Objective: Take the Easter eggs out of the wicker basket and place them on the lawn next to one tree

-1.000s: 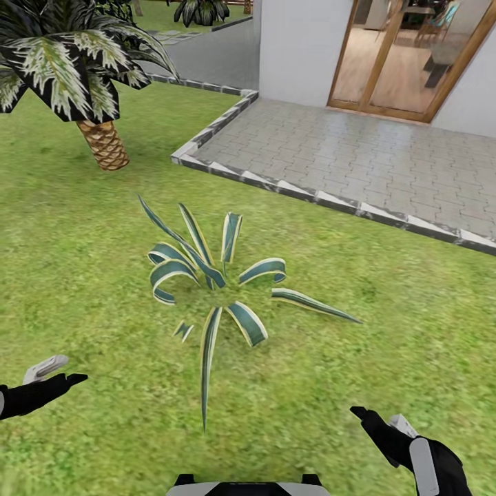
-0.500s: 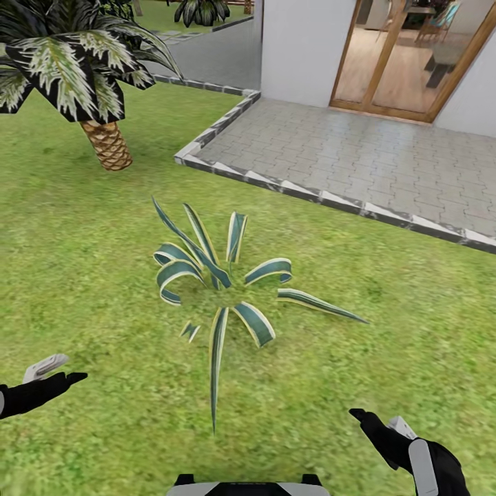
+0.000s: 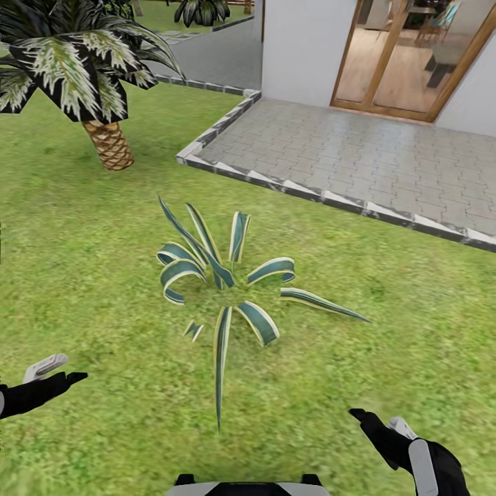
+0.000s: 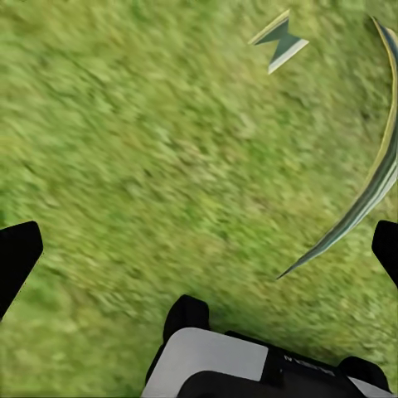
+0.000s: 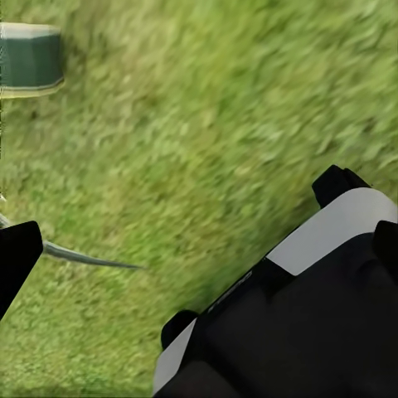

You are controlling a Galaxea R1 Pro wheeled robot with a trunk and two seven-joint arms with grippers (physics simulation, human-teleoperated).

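A striped, spiky-leaved plant [image 3: 224, 293] stands on the lawn [image 3: 83, 262] directly ahead, between both arms. Far left is a small palm [image 3: 103, 134], its crown cut off at the frame edge. A paved patio [image 3: 358, 162] lies far right. The left gripper [image 3: 58, 368] and right gripper [image 3: 379, 421] hang empty over grass, fingers apart.

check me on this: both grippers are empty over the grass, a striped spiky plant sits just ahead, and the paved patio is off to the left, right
Not quite: the paved patio lies ahead to the right, as the head view shows; the palm stands on the left. The rest holds: the left gripper and right gripper are empty over the lawn, with the striped spiky plant just ahead.
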